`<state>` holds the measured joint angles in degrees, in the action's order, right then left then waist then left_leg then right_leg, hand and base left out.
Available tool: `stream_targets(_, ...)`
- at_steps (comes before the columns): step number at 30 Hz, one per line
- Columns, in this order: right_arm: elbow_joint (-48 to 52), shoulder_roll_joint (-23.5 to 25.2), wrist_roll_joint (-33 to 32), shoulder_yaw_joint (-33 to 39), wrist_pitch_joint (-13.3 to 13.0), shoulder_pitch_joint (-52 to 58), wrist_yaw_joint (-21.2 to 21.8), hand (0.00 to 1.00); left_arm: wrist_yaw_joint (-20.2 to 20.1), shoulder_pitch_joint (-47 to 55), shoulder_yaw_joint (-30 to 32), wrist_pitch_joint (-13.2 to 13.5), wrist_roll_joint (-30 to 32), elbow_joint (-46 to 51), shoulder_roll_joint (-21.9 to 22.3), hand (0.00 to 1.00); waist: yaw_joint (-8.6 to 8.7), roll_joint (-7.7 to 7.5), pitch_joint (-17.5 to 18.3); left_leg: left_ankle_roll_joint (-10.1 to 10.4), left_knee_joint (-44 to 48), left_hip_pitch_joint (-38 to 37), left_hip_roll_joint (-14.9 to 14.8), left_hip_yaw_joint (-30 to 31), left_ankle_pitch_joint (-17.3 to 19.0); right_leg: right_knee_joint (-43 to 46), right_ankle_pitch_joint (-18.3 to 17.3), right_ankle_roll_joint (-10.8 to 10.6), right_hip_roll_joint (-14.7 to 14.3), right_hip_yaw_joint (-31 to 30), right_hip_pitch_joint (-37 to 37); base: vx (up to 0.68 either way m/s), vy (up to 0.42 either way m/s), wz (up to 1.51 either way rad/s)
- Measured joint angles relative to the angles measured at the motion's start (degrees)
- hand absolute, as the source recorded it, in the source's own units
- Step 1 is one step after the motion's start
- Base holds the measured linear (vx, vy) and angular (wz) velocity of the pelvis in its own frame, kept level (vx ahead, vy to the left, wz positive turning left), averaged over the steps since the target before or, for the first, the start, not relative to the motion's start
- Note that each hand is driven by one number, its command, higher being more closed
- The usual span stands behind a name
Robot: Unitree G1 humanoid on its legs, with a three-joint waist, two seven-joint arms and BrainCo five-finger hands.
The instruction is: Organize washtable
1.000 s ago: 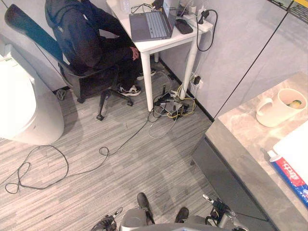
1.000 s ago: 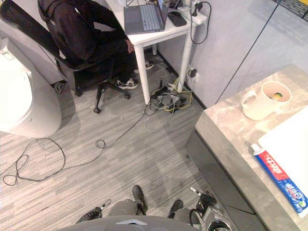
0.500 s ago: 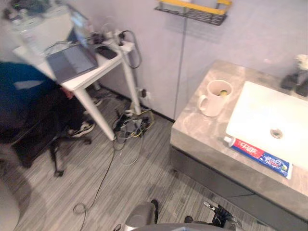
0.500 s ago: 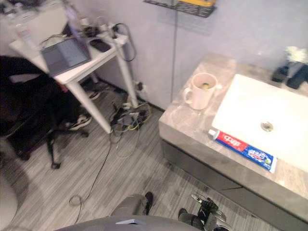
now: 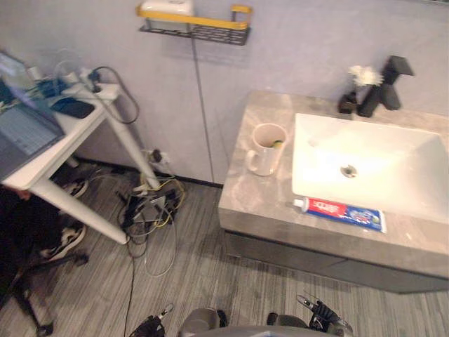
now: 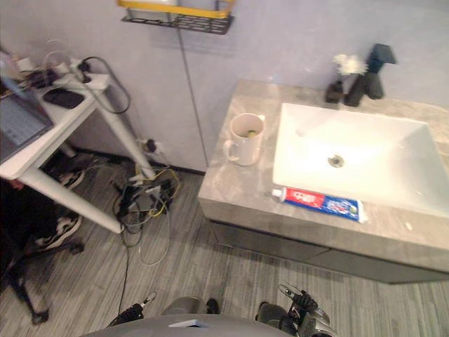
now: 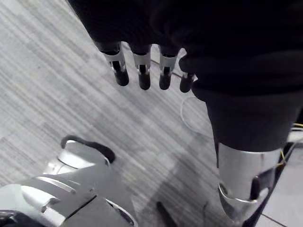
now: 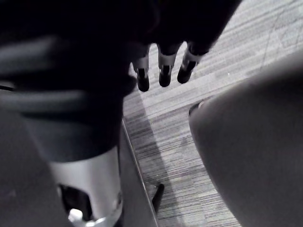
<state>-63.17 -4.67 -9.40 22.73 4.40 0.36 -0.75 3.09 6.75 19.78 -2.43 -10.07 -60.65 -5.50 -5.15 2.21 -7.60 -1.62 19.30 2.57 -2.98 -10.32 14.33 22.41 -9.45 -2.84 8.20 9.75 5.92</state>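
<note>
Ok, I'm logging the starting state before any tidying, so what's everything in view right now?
counter: 1, grey marble, against the wall
sink: 1, white, set in the counter
mug: 1, cream, on the counter left of the sink
toothpaste tube: 1, red, white and blue, lying in front of the sink
faucet: 1, black, behind the sink
flower vase: 1, dark, white flowers, beside the faucet
wall shelf: 1, black wire, yellow rail
desk: 1, white, far left
laptop: 1, grey, on the desk
cables: tangle, on the floor
left hand: silver fingers straight, above the floor
right hand: likewise
</note>
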Motion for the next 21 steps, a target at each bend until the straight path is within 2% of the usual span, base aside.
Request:
stream_targets(1, 0.0, 0.2, 0.4, 0.0, 0.0, 0.5, 0.2, 0.00, 0.0, 0.0, 0.0, 0.1, 0.0, 0.1, -0.1, 0.00, 0.04, -0.48, 0.1, 0.1, 0.4, 0.1, -0.2, 0.0, 0.0, -0.1, 1.4, 0.3, 1.1, 0.7, -0.1, -0.05, -0.034, -0.13)
stream_targets(2, 0.0, 0.2, 1.7, 0.0, 0.1, 0.4, 0.5, 0.00, -0.1, -0.3, -0.3, 0.3, 0.0, 0.1, -0.2, 0.00, 0.13, -1.36, 0.1, 0.7, 0.6, 0.7, -0.3, 0.9, 0.2, -1.4, 1.8, -0.7, 0.7, 0.3, -0.3, -0.09, -0.092, -0.11)
stream_targets(4, 0.0, 0.0, 1.9, 0.0, 0.1, 0.3, 0.7, 0.00, -0.3, -0.3, -1.1, 0.4, 0.1, 0.1, -0.1, 0.00, -0.05, -1.50, 0.1, 1.6, 0.4, 1.7, -0.4, 2.3, -0.1, -4.3, 1.7, -0.9, 0.0, 0.6, -0.5, -0.12, -0.139, -0.04)
stream_targets(5, -0.1, -0.1, 2.1, 0.0, 0.1, 0.4, 0.7, 0.00, -0.3, -0.2, -1.7, 0.2, 0.3, -0.3, -0.1, 0.00, 0.09, -1.87, 0.1, 2.3, 0.0, 2.7, -0.2, 2.6, -0.6, -7.7, 1.0, -1.9, 0.0, 1.2, -1.5, -0.15, -0.154, 0.08)
stream_targets(6, -0.4, -0.5, 2.1, 0.0, 0.1, 0.2, 0.7, 0.00, -0.3, -0.1, -1.8, -0.1, 0.3, -1.1, 0.6, 0.00, 0.30, -1.18, -0.2, 3.0, -0.2, 2.9, -0.5, 3.7, -1.1, -10.3, 1.4, -2.2, -0.6, 2.6, -2.7, -0.16, -0.148, 0.20)
stream_targets(10, -0.5, -1.1, 2.4, 0.0, 0.9, 0.9, 0.8, 0.00, -0.2, 0.8, -1.7, -0.3, 0.4, -2.3, 0.9, 0.00, 0.81, -1.31, 0.3, 4.8, -5.6, 2.1, -0.8, 6.0, -4.4, -18.4, 5.1, -1.9, -2.4, 4.6, -5.9, -0.10, -0.095, 0.27)
stream_targets(13, -0.5, -1.0, 4.0, -0.4, 0.9, 0.3, 0.8, 0.00, -0.1, 1.6, -1.7, -0.3, 0.4, -2.4, 0.6, 0.00, 0.68, -1.75, 0.9, 5.2, -8.6, 2.1, -1.1, 5.9, -6.9, -23.9, 8.4, -1.3, -3.6, 4.6, -6.7, -0.04, -0.084, -0.03)
stream_targets(15, -0.5, -1.1, 4.0, -0.4, 0.9, 0.3, 0.8, 0.00, -0.1, 1.7, -1.8, -0.3, 0.4, -2.4, 0.4, 0.00, 0.73, -2.89, 1.0, 5.4, -10.5, 1.9, -1.1, 5.9, -8.4, -27.2, 10.6, -0.6, -4.3, 4.6, -7.6, 0.02, -0.090, -0.03)
stream_targets(21, -0.5, -1.4, 3.9, -0.3, 0.9, 0.9, 0.7, 0.00, 0.0, 0.5, -1.7, -0.2, 0.4, -2.4, 0.2, 0.00, 1.19, -2.91, 1.2, 5.5, -12.2, 0.0, -1.1, 5.9, -8.6, -27.9, 11.1, -0.3, -4.6, 4.7, -8.9, 0.03, -0.026, -0.01)
